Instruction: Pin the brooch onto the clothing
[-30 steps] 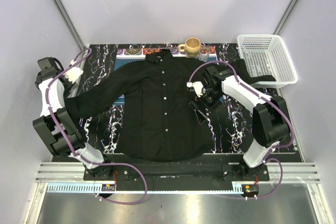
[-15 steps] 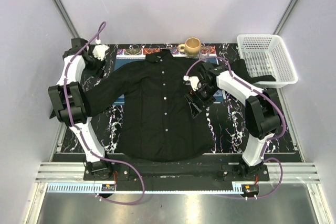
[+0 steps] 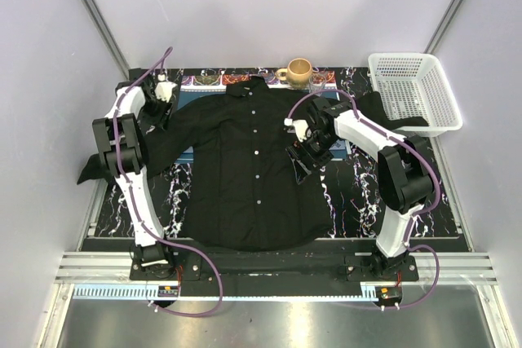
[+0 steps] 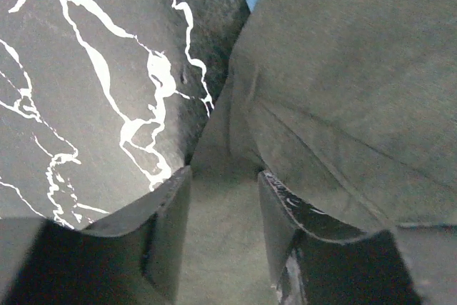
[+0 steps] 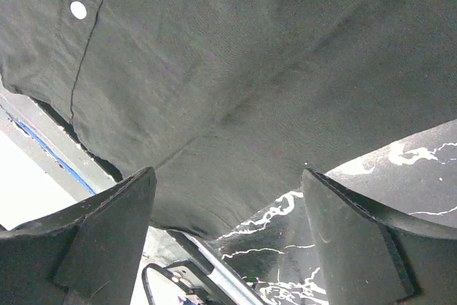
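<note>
1. At the far edge of the clothing's left sleeve, partway between shoulder and cuff, the left gripper [image 4: 223, 171] stood low over the cloth. Its jaws were partly apart, leaving a narrow gap. Black fabric showed in that gap, and I could not tell whether the pads pressed on it.
2. Across its middle, the clothing lay spread face-up on the table [image 3: 351, 193], collar at the far edge and button row down the centre. I judged it soft, limp and light. It would bunch and drag sooner than resist a pull. I would pinch only one layer of the front panel, near a seam or hem where the cloth is doubled and gives more to grip.
3. At the clothing's right side edge, the right gripper [image 5: 228, 173] hung just above the fabric. Its jaws were spread wide with nothing between them. One white button [image 5: 78, 10] showed further in on the front.
4. I could not find the brooch on or beside the clothing in any view. I judged it small, hard and apt to slip. I would take it by the rim of its body, never by the pin.
</note>
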`<action>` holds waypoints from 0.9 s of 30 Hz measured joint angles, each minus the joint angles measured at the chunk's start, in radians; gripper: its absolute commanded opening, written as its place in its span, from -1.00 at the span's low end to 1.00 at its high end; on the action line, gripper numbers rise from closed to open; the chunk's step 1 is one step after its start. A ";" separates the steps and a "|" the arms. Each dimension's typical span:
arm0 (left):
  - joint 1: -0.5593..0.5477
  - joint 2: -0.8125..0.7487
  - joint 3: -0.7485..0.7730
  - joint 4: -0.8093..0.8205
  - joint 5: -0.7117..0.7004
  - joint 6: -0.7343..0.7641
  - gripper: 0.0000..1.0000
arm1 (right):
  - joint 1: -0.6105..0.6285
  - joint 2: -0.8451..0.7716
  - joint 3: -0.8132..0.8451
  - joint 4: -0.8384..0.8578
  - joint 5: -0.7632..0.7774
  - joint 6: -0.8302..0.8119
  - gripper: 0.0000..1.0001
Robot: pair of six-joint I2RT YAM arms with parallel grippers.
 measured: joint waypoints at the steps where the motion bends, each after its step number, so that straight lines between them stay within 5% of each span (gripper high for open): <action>1: -0.005 0.014 0.014 -0.004 -0.013 0.000 -0.26 | 0.000 0.005 0.000 0.001 0.000 0.000 0.76; 7: -0.026 0.114 0.178 -0.048 -0.093 -0.010 -0.57 | 0.000 0.020 0.000 0.002 0.001 0.000 0.76; 11: -0.029 0.174 0.277 -0.051 -0.135 -0.019 -0.59 | 0.000 0.021 0.000 0.002 0.001 -0.001 0.76; 16: -0.029 0.200 0.320 -0.038 -0.156 -0.035 -0.28 | 0.000 0.021 0.000 0.002 0.002 -0.001 0.76; 21: -0.028 0.184 0.311 -0.015 -0.120 -0.034 0.25 | 0.000 0.018 0.000 -0.007 0.004 -0.009 0.71; 27: -0.039 -0.087 0.083 -0.021 0.021 -0.006 0.36 | 0.000 -0.096 -0.066 -0.042 0.014 -0.058 0.44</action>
